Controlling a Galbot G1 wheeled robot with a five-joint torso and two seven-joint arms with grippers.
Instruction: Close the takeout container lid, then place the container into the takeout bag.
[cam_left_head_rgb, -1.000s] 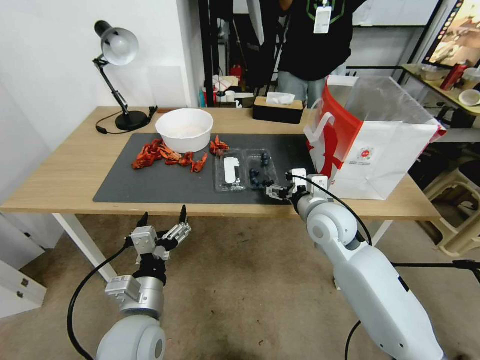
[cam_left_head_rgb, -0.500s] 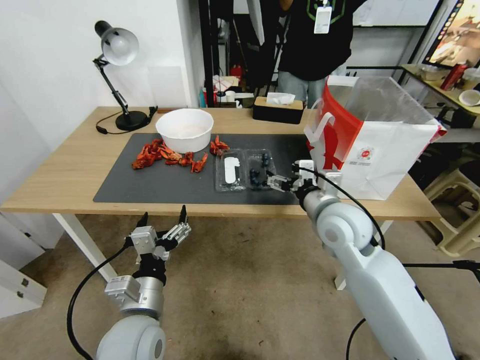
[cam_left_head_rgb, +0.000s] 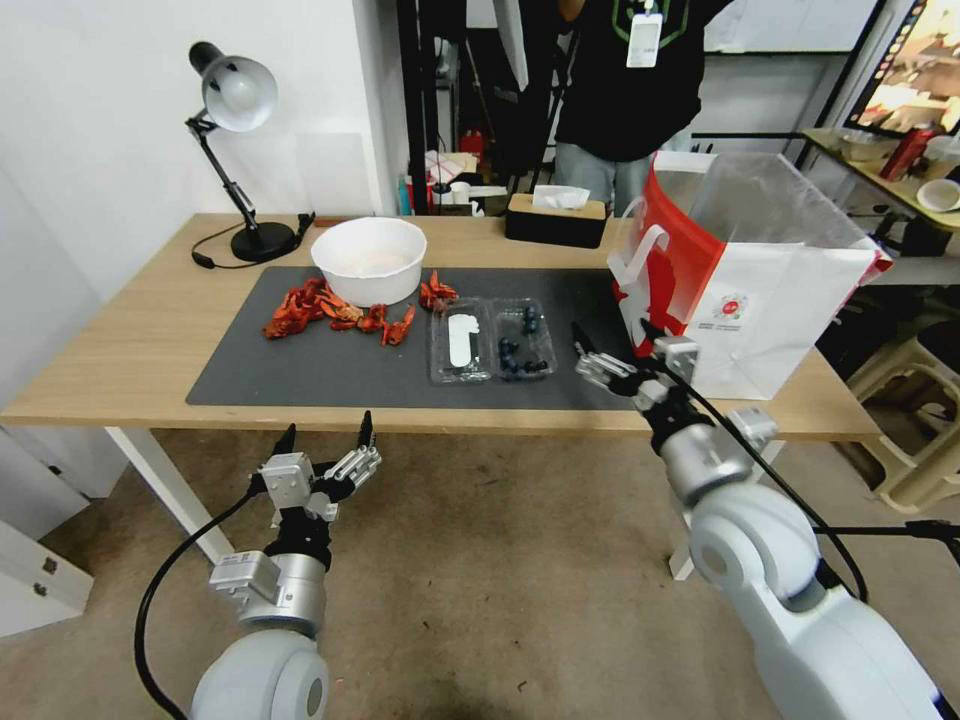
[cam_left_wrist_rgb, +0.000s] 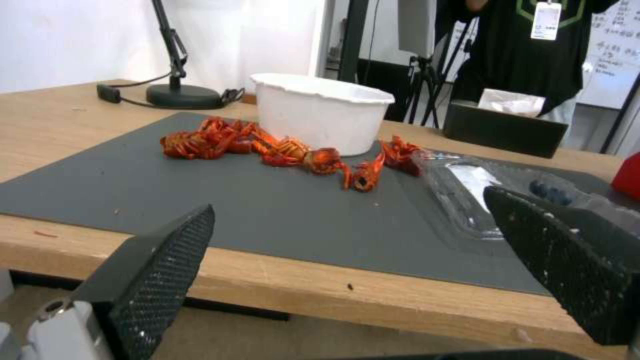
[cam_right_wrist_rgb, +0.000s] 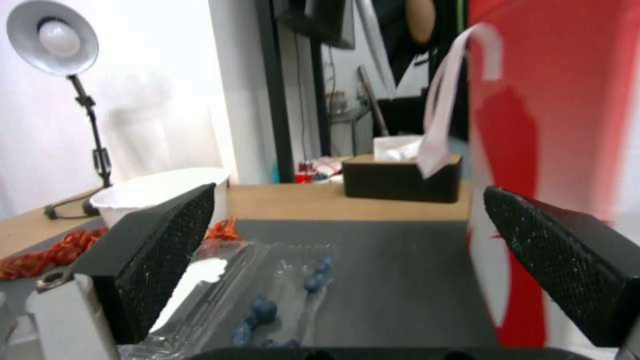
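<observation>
Clamshell takeout container (cam_left_head_rgb: 490, 342) lying flat and open on the dark matte mat (cam_left_head_rgb: 300, 365), blueberry half beside the labelled lid (cam_left_head_rgb: 461, 342), so hinge free to fold; right hand (cam_left_head_rgb: 610, 352) spread wide, empty, hovering between container and takeout bag (cam_left_head_rgb: 760, 290), drawing up and back from the clear thin plastic; left hand (cam_left_head_rgb: 325, 442) open, parked in front of the wooden worktop (cam_left_head_rgb: 120, 360) edge; bag upright, mouth gaping, stiff white paper with red panel.

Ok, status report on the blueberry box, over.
Right gripper open, between takeout container and takeout bag, holding nothing. Left gripper open, parked in front of the table edge. Lid lies flat open. Nothing blocking.
</observation>
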